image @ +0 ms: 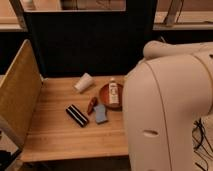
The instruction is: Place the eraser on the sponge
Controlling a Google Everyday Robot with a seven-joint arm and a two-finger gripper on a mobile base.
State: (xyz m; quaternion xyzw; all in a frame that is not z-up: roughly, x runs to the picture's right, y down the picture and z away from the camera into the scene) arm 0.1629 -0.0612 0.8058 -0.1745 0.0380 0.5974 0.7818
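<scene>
The end effector is out of view. Only the white arm housing (170, 110) shows, filling the right side of the camera view, so it cannot be told whether the end effector is open, closed or gripping anything, nor which way it lies from the eraser.

Just beside the housing's edge, a reddish plate (103, 96) sits on the worktop (60, 142) and carries a small bottle (113, 93) lying flat. A small reddish-brown object (91, 105) lies at the plate's near-left rim.

The sponge (101, 114) lies flat on the worktop just in front of the plate, with its long axis running roughly away from the camera.

The eraser (77, 115) lies flat on the worktop, not on the sponge. It sits near the sponge on the side away from the housing, with a narrow strip of wood between them. Its long axis runs diagonally, with the far end pointing away from the sponge and the near end angled toward it.

Judgement: the transfer is short and sideways, toward the housing.

A white cup (84, 82) lies on its side farther back.
</scene>
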